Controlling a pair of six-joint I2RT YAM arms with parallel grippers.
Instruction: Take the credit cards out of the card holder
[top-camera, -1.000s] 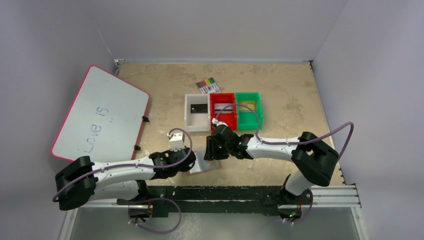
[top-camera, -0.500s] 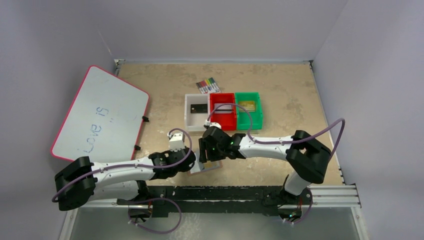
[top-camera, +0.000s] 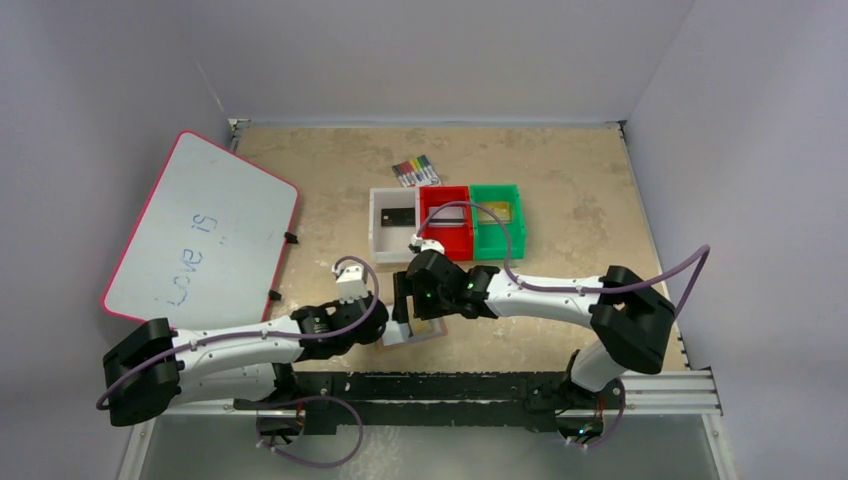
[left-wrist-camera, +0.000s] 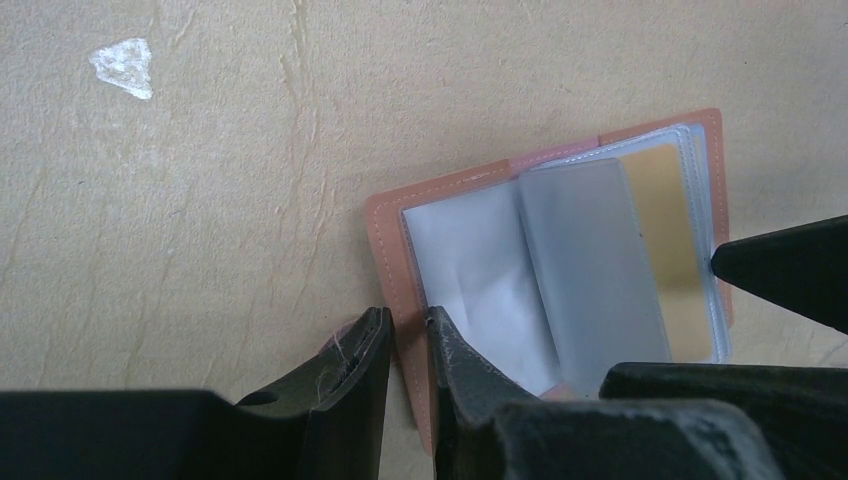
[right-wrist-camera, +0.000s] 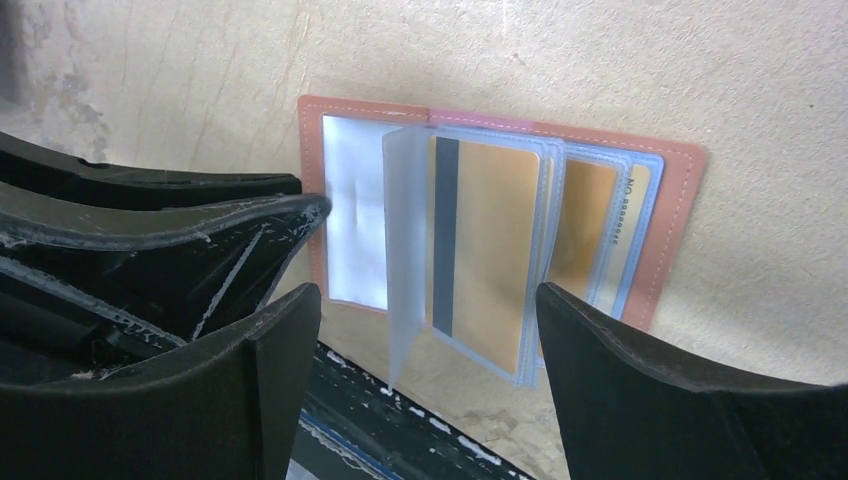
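The left gripper (left-wrist-camera: 405, 330), its jaws nearly closed, is at the stitched left edge of the card holder (left-wrist-camera: 545, 265), which lies open on the speckled tan bench (left-wrist-camera: 200, 200) just in front of the arms' bases. The right gripper (right-wrist-camera: 425, 300) hangs over it, spread wide and holding nothing, with its fingers flanking the fanned pockets. The holder is soft, salmon-pink and flat, with a stack of thin, glossy clear sleeves (right-wrist-camera: 405, 250). One limp, empty sleeve stands half upright, and behind it sit flat, rigid gold credit cards (right-wrist-camera: 495, 250), the front one crossed by a dark stripe. The risk appears to lie in those slippery layers. Closing jaws could catch a sleeve along with a card, or nip two cards at once. A pull could then drag the light holder away from the left fingertips or fold it shut.
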